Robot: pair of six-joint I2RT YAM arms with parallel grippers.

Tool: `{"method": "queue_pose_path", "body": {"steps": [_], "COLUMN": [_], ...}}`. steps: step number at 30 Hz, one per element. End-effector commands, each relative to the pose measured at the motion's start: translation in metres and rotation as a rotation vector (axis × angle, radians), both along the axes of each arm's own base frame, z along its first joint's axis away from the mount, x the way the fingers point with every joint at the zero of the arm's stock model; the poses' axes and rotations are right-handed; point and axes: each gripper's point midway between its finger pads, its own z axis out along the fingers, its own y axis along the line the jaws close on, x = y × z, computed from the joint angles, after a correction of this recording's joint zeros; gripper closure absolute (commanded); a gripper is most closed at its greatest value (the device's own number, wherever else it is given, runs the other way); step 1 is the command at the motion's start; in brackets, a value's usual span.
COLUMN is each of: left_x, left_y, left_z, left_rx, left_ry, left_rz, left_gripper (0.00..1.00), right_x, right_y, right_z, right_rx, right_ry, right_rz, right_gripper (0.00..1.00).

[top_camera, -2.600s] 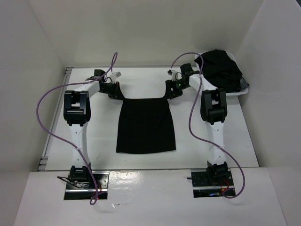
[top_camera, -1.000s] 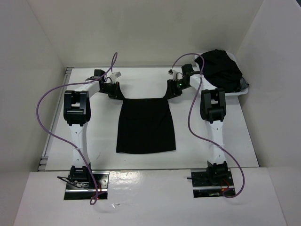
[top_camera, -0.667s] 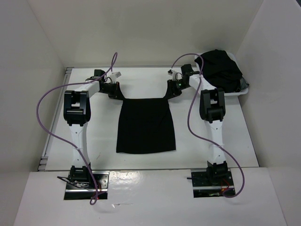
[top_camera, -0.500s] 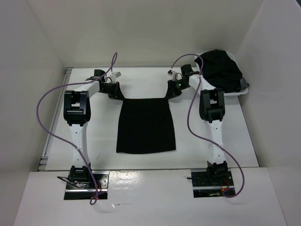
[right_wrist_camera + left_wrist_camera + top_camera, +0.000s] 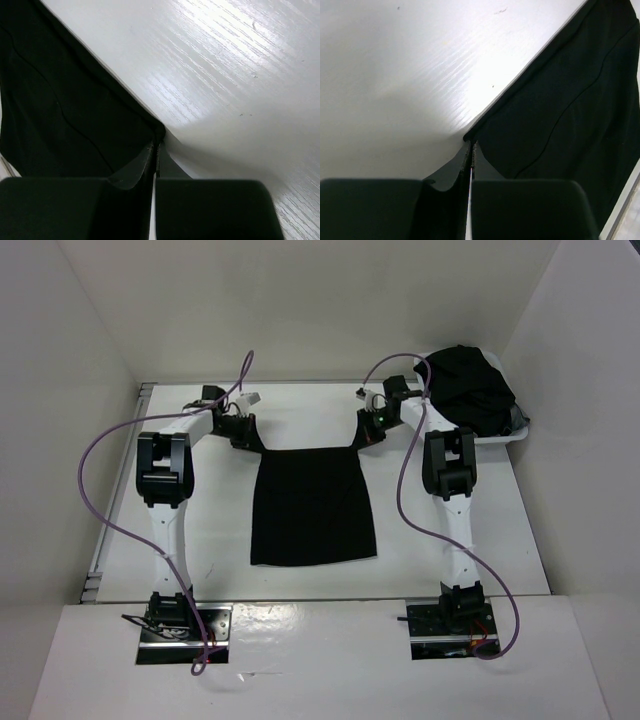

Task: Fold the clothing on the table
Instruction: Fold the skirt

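Note:
The clothing (image 5: 312, 508) is a thin black skirt-shaped piece lying flat in the middle of the white table (image 5: 200, 520). My left gripper (image 5: 250, 442) is at its far left corner and my right gripper (image 5: 362, 443) at its far right corner. In the left wrist view the left gripper (image 5: 471, 146) is shut, with the corner of the clothing (image 5: 560, 120) pinched at its tips. In the right wrist view the right gripper (image 5: 156, 146) is shut on the other corner of the clothing (image 5: 60, 115).
A heap of black clothes (image 5: 470, 385) sits on a white tray (image 5: 505, 439) at the far right corner. A metal rail (image 5: 113, 510) runs along the table's left edge. White walls enclose the table on three sides.
The right gripper has shut on the far right corner of the clothing. The left gripper stays shut on the far left corner. Both arms have barely moved.

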Motion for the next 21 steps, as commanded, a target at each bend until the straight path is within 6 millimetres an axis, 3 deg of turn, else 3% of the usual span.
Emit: {"method": "queue_pose_path", "body": {"steps": [1,8,13,17,18,19,21], "left_x": [0.016,0.036,0.038,0.03,0.026,0.023,0.02], "left_y": [0.0,0.001,-0.009,-0.013,-0.012,-0.012,-0.011], "left_z": [0.052,0.091,0.12,0.128,0.122,0.127,0.129], "left_rx": [0.039,0.05,0.046,0.053,0.061,0.061,0.065], "left_ry": [-0.147,-0.233,-0.295,-0.317,-0.298,-0.304,-0.318], "left_rz": [-0.024,-0.023,-0.041,-0.064,-0.06,-0.06,-0.066], "left_gripper": [1.0,1.0,1.0,1.0,1.0,1.0,1.0], "right_x": [0.018,0.02,0.021,0.02,0.017,0.019,0.013], "right_y": [-0.006,-0.012,-0.015,-0.017,-0.019,-0.019,-0.021], "right_z": [0.03,0.053,0.084,0.107,0.108,0.125,0.126], "right_rx": [-0.074,-0.102,-0.106,-0.104,-0.112,-0.104,-0.113], "right_ry": [-0.11,-0.167,-0.234,-0.282,-0.282,-0.32,-0.321], "right_rz": [-0.022,-0.051,-0.074,-0.082,-0.086,-0.09,-0.095], "right_gripper": [1.0,1.0,1.0,1.0,1.0,1.0,1.0]}}
